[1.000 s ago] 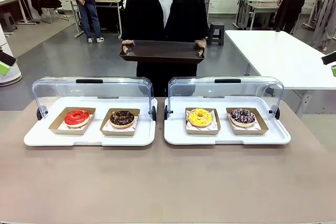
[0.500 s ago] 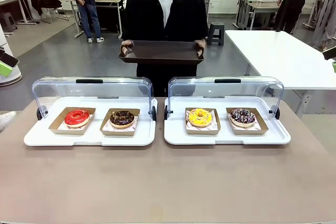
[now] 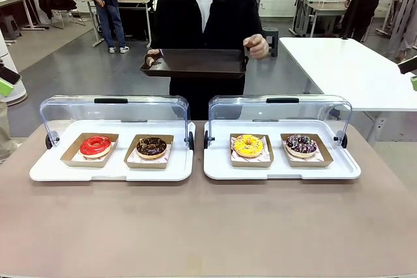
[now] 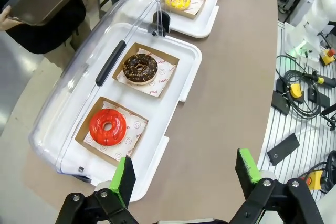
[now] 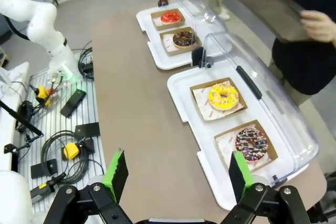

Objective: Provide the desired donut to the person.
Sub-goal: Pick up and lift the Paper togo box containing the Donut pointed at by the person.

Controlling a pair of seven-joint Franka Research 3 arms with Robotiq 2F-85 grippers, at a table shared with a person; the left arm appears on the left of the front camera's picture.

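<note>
Sitting L to R: red donut (image 3: 96, 145), choc donut (image 3: 152, 146), yellow donut (image 3: 248, 144), sprinkled donut (image 3: 301, 144); red print on liner paper (image 4: 157, 85) too small to read. Left gripper (image 4: 186, 169) & right gripper (image 5: 177, 169) both gape wide, empty, well apart from donuts. Person (image 3: 203, 17) at far side holds dark tray (image 3: 195, 63).

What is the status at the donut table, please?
Left gripper and right gripper open, empty. Red donut, chocolate donut, yellow donut, sprinkled donut boxed on white trays. Person holds dark tray. Clear lids open; nothing blocking.
</note>
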